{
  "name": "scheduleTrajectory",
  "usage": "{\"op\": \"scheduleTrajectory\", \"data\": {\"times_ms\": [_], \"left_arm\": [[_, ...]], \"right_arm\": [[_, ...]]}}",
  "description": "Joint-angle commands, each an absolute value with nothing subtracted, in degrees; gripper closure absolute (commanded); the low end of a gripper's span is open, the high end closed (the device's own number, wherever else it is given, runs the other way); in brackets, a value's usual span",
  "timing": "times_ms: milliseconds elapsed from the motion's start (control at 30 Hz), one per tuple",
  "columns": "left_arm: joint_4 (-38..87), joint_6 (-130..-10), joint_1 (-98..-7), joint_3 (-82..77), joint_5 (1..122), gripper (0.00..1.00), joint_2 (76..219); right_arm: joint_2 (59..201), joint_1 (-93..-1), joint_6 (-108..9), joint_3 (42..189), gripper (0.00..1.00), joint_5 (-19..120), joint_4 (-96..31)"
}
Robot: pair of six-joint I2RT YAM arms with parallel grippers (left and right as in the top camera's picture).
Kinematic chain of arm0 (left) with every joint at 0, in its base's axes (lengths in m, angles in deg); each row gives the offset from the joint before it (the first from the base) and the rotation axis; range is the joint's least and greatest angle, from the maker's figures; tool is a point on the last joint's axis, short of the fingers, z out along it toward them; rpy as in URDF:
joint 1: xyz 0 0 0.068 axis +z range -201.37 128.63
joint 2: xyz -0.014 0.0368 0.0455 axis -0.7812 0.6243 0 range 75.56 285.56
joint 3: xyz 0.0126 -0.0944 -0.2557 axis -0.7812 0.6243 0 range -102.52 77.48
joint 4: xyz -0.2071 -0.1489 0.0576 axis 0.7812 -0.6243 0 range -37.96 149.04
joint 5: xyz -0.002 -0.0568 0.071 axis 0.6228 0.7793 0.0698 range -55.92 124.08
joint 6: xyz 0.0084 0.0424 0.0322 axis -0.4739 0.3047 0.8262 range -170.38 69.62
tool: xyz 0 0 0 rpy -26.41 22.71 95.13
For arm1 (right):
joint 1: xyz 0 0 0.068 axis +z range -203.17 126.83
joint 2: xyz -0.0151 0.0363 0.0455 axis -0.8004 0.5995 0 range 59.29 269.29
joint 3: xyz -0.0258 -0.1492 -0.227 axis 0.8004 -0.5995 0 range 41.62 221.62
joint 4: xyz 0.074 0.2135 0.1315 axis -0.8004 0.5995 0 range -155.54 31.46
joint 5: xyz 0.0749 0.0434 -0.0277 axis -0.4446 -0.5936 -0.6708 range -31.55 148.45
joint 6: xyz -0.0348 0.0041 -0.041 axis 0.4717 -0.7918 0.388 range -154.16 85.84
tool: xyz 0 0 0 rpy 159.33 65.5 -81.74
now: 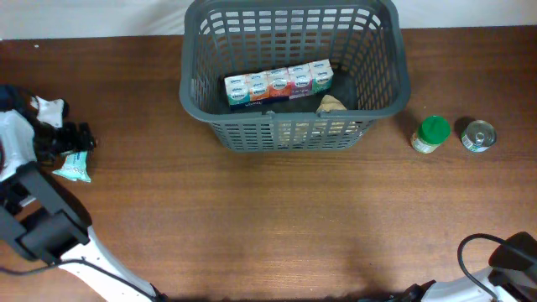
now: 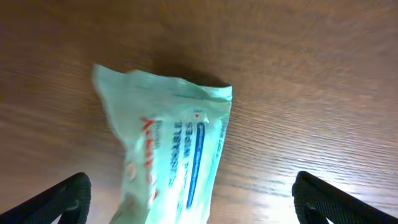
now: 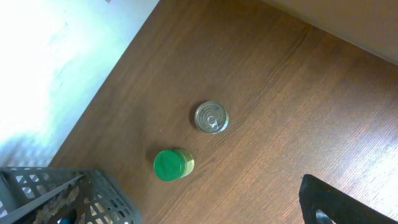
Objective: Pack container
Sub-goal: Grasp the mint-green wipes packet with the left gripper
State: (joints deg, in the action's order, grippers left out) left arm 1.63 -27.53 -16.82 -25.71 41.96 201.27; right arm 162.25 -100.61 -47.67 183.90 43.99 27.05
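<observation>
Wipes [image 2: 174, 149] lie on the table [image 2: 323, 74] between the left gripper's [image 2: 193, 202] widely spread jaws, clear of both fingertips. Right gripper [image 1: 513, 252] jaws are spread too, holding nothing. A can [image 3: 211, 117] and a jar [image 3: 171, 165] sit well ahead of them, with the container [image 3: 93, 190] further off to their left.

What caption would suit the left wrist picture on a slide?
Open left gripper poised over a pack of wipes lying on the wooden table.
</observation>
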Motion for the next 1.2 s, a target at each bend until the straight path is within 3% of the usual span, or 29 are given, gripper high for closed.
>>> {"op": "scheduleTrajectory", "data": {"times_ms": [0, 467, 800, 900, 967, 1000, 1167], "left_arm": [[2.0, -28.08, -16.41, -25.5, 38.12, 0.05, 202.87], [2.46, -28.06, -15.97, -25.5, 37.02, 0.11, 206.84], [3.29, -28.1, -15.95, -25.5, 36.24, 0.4, 207.09], [3.27, -29.78, -15.95, -25.52, 36.52, 0.59, 207.09], [2.92, -30.26, -15.95, -25.82, 37.7, 0.94, 207.02], [2.4, -30.31, -15.99, -26.35, 38.36, 0.98, 207.02], [-1.91, -34.11, -16.98, -33.08, 39.27, 0.98, 207.0]], "right_arm": [[161.98, -100.83, -47.96, 183.79, 0.01, 43.71, 26.86], [161.98, -100.83, -47.96, 183.79, 0.01, 43.71, 26.86], [161.98, -100.83, -47.96, 183.79, 0.01, 43.71, 26.86], [161.98, -100.83, -47.96, 183.79, 0.01, 43.71, 26.86], [161.98, -100.83, -47.96, 183.79, 0.01, 43.71, 26.86], [161.98, -100.83, -47.96, 183.79, 0.01, 43.71, 26.86], [161.98, -100.83, -47.96, 183.79, 0.01, 43.71, 26.86]]}}
